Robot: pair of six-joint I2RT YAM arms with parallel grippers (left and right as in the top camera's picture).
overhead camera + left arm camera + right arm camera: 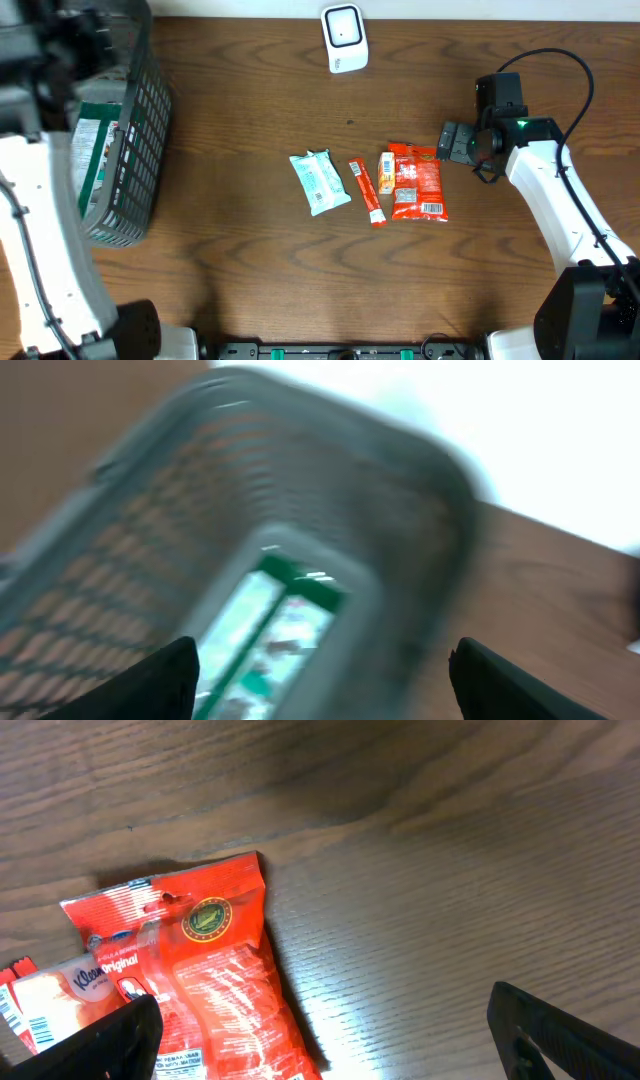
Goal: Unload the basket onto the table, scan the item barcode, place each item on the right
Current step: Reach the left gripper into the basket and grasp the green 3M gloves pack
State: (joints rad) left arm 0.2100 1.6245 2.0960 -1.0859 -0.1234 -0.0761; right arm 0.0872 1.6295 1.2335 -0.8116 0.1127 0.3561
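Note:
The white barcode scanner (344, 38) stands at the table's far edge. Four items lie mid-table: a pale green packet (320, 182), an orange stick (367, 192), a small orange-and-white packet (386, 172) and a red bag (418, 180). My right gripper (325, 1040) is open and holds nothing. It hovers just right of the red bag (200, 980), whose edge lies under the left finger (100, 1045). My left gripper (320, 690) is open above the grey basket (330, 490). A green-and-white packet (270, 630) lies in that basket below it; the view is blurred.
The grey mesh basket (140, 120) sits at the table's left edge with the green-and-white packet (95, 160) inside. The right arm (550, 190) reaches in from the right. Bare wood lies between the basket and the items.

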